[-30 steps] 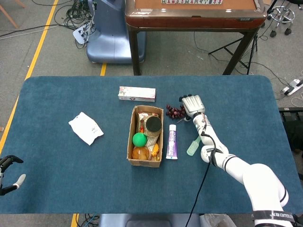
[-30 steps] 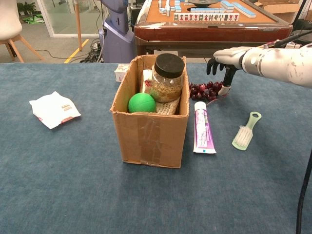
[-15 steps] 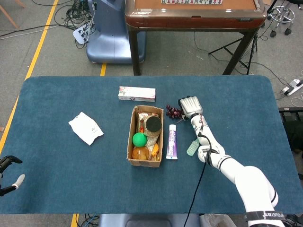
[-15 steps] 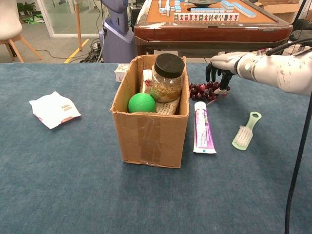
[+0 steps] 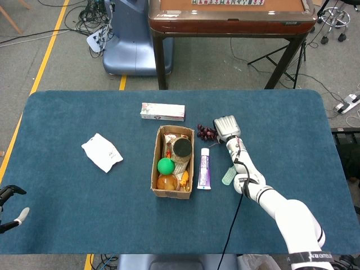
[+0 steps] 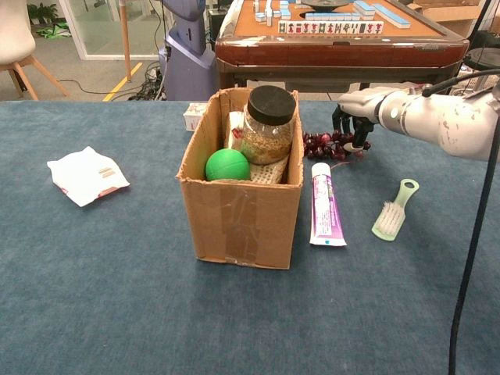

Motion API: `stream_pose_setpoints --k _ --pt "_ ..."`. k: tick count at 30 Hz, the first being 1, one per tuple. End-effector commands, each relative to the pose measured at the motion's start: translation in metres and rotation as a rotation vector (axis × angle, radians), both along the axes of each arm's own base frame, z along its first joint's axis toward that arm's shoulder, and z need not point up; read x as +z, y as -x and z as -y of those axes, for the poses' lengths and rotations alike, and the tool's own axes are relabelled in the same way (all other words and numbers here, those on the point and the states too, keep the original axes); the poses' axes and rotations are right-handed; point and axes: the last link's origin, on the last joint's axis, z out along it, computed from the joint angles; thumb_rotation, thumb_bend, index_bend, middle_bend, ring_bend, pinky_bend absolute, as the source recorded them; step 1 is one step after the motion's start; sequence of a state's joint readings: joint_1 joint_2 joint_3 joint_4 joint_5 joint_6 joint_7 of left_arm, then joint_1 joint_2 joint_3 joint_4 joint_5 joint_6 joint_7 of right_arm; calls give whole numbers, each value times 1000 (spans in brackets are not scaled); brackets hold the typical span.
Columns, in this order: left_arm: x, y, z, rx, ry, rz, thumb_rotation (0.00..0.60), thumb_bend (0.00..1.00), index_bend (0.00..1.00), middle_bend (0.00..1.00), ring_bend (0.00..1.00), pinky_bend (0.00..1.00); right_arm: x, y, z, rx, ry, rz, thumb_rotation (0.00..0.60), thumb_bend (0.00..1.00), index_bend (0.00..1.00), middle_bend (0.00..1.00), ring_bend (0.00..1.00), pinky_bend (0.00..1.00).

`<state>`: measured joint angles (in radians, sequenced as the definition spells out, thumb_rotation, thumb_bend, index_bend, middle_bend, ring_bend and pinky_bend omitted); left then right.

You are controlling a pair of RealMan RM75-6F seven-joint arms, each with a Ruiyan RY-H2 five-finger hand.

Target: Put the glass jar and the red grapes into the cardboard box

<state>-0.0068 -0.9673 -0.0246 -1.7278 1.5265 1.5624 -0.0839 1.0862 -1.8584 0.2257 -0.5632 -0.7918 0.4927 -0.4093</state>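
The cardboard box [image 5: 154, 169] [image 6: 238, 223] stands mid-table. Inside it the glass jar [image 5: 181, 148] [image 6: 269, 125] with a black lid stands upright at the back. Just right of the box's far corner the red grapes [image 5: 206, 133] [image 6: 324, 146] lie on the blue cloth. My right hand [image 5: 226, 127] [image 6: 358, 109] hangs over the right end of the bunch, palm down, its dark fingers [image 6: 348, 133] touching the grapes, which stay on the table. My left hand [image 5: 10, 209] is raised at the table's near left edge, fingers apart, holding nothing.
A green ball [image 6: 227, 165] and other food fill the box. A toothpaste tube [image 6: 325, 212] and a green brush [image 6: 393, 209] lie right of it. There is a white packet [image 6: 86, 175] at the left, a flat carton [image 5: 162, 111] behind the box, and a mahjong table [image 6: 344, 39] beyond.
My right hand has moved left and down, from beside the grapes onto the right end of the bunch. The grapes and the left hand have stayed put.
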Motion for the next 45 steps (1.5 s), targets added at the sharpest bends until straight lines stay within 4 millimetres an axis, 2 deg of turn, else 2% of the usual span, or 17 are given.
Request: stream_pose_setpoints --k 1,10,23,33,38,45 --pt "0 0 0 0 -1 0 600 247 404 372 371 586 0 0 0 2 4 -3 600 408 494 450 367 485" --pt "0 0 0 1 0 -2 600 248 404 372 371 586 0 1 -1 8 17 -5 600 434 603 535 468 619" --pt "0 1 -1 3 1 -2 600 247 404 372 371 586 13 4 -3 27 55 30 600 470 667 591 525 673" --pt "-2 1 -1 7 5 -11 600 248 404 372 371 586 48 -7 -7 86 127 84 600 475 667 591 525 673" --pt "-3 1 -2 9 7 -16 600 248 404 372 371 586 75 -24 -16 146 183 110 600 475 667 591 525 673" --pt "-5 0 -2 9 9 -23 600 248 404 372 371 586 110 -62 -41 251 238 132 600 475 667 591 525 673"
